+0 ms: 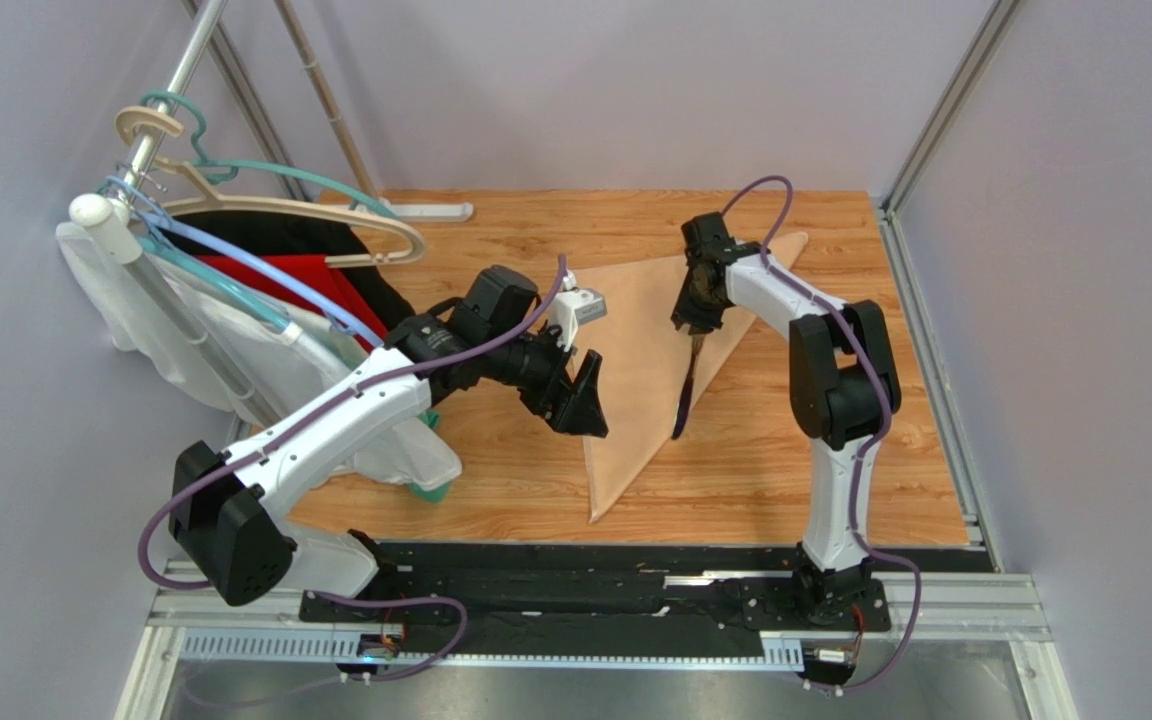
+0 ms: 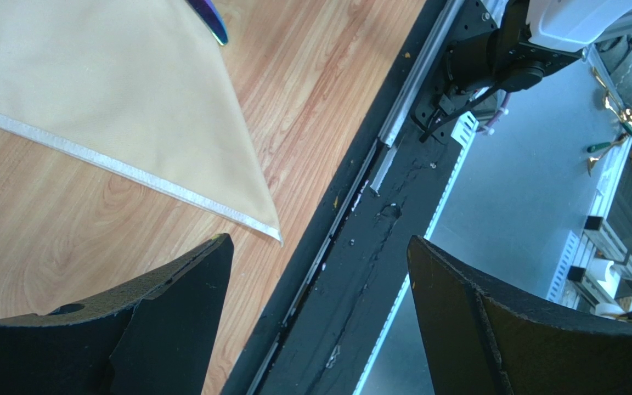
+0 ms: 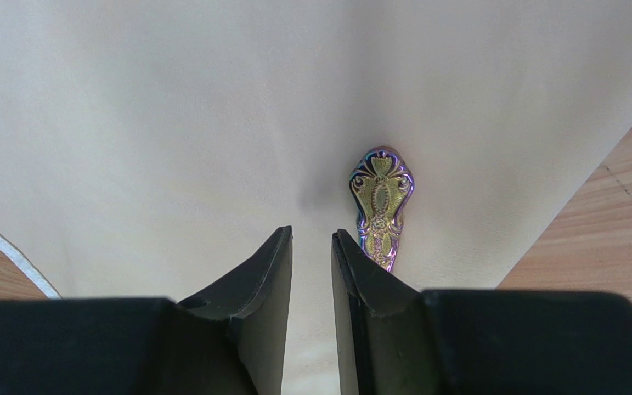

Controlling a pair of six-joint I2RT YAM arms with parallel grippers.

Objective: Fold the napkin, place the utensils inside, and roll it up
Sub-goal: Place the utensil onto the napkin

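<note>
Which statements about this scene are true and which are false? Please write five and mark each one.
1. The napkin lies folded into a triangle on the wooden table. True.
2. The left pincer is shut on the napkin's corner. False: its fingers stand wide apart and hold nothing.
3. An ornate purple-gold utensil lies on the napkin. True.
4. The right pincer grips the utensil. False: the handle lies beside one finger, not between them.
5. The garments hang at the table's right side. False: they hang at the left.
</note>
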